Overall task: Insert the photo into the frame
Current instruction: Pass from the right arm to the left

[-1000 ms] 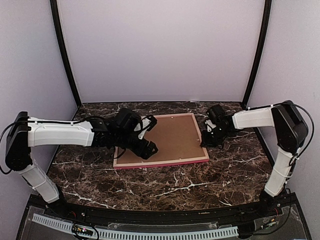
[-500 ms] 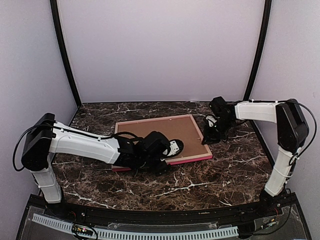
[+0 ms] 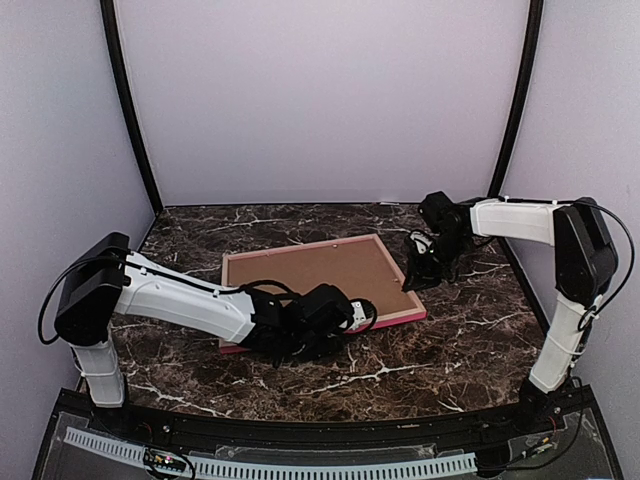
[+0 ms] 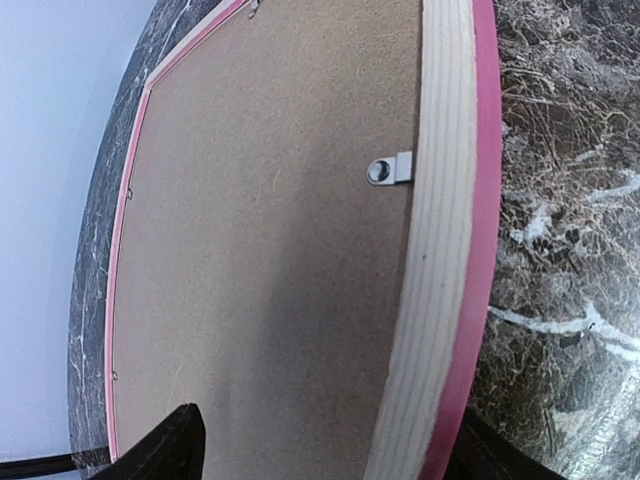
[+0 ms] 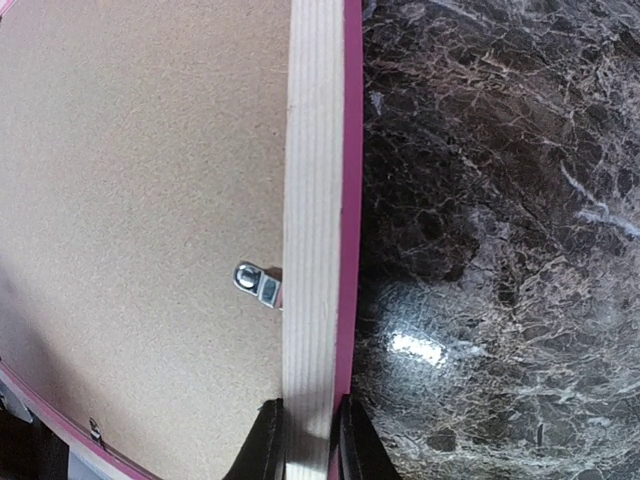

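Status: frame [image 3: 300,246] face down on marble table [image 3: 450,340], backing board [image 3: 310,275] seated, metal tab [image 5: 256,283] lying over it; photo unseen (presumably beneath board, unconfirmed); right gripper [image 5: 305,440] pinches right rail; left gripper [image 4: 320,450] spread wide astride near rail, holding nothing; looks nearly finished.

Pale bare-wood frame [image 5: 312,200] edged pink, matt fibrous backing board [image 5: 130,200], glossy marble table [image 5: 480,250]
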Available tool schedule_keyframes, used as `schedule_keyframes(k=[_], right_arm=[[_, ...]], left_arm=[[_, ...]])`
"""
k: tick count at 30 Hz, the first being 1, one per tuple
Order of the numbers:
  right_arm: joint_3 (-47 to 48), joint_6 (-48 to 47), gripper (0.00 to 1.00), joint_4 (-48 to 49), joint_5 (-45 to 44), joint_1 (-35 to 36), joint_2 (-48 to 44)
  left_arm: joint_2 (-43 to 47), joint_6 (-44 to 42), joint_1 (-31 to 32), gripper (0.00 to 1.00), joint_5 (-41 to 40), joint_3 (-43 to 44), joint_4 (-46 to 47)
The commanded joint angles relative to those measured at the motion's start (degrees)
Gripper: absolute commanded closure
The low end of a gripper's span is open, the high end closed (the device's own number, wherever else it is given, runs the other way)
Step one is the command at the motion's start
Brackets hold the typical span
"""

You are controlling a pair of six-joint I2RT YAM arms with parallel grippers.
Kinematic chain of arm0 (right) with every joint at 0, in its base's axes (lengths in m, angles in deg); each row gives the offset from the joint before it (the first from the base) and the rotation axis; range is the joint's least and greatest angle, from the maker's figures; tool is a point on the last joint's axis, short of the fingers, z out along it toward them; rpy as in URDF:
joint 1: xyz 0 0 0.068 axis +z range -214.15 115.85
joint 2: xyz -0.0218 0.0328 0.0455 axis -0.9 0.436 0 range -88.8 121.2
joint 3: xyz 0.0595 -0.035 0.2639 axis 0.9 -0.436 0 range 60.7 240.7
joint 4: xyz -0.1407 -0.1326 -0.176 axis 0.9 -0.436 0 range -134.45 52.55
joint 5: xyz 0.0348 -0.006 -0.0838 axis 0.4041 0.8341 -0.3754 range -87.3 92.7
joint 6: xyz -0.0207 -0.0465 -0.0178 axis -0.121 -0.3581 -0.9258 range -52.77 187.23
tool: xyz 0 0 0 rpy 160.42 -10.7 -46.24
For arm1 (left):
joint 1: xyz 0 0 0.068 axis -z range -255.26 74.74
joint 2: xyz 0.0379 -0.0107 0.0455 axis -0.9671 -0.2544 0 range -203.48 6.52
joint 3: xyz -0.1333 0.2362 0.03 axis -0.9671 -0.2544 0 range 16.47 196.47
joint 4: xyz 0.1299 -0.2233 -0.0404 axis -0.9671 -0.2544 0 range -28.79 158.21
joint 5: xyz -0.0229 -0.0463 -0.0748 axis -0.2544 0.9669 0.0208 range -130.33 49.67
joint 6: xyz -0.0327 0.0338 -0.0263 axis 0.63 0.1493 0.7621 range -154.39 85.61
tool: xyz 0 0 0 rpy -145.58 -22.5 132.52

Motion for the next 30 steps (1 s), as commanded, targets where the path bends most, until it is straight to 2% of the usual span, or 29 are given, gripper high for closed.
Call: schedule_keyframes(k=[1,5,8,13,25,30], right_arm=[[1.6,0.0,1.0,2.4,6.5,0.1,-2.4],[2.0,0.0,1.0,2.4,6.7,0.1,-1.9],[2.4,-0.1,0.96,2.1,6.9,0.1,-1.6],[3.4,-0.5,0.9,1.4,6.6,0.1,-1.0],[8.0,-1.3,0.64,-2.0,4.8,-1.1,-1.9],[11.8,-1.7,0.57,-3.7,3.2,-2.5,-4.3]], left_arm=[[0.6,-0.5,0.5,0.21,-2.1,1.6,-0.2],[0.6,-0.9,0.5,0.29,-2.7,1.4,-0.3],[0.6,-1.2,0.5,0.37,-2.7,1.7,-0.3],[0.3,-1.6,0.5,0.59,-1.8,2.4,-0.7],[2.3,-2.4,0.5,0.79,-3.9,4.9,-3.8],[4.6,-3.6,0.5,0.9,-4.3,7.4,-6.4]])
